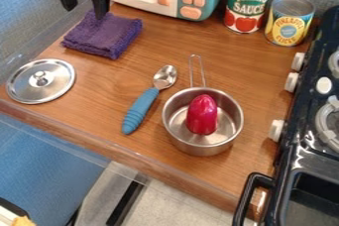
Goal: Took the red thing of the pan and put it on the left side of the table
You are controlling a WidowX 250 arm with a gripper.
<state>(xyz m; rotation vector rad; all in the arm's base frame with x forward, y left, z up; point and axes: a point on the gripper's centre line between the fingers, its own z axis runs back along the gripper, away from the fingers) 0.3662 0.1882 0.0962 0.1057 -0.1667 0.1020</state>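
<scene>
**Red pepper-like toy standing in a pan, open claw hanging well apart**

A glossy red, rounded, pepper-like toy [202, 113] is standing upright inside a small, round, stainless-steel pan [200, 148] with a wire handle. It is probably weighing little and feeling stiff, its smooth skin risking a slip. Pinching opposite sides of its upper half is seeming safest, keeping clear of the rim.

The black two-finger gripper [84, 12] is hanging at upper left, spreading wide and holding nothing. One fingertip is overlapping the folded purple cloth [102, 35]; whether it is touching, I cannot tell.
</scene>
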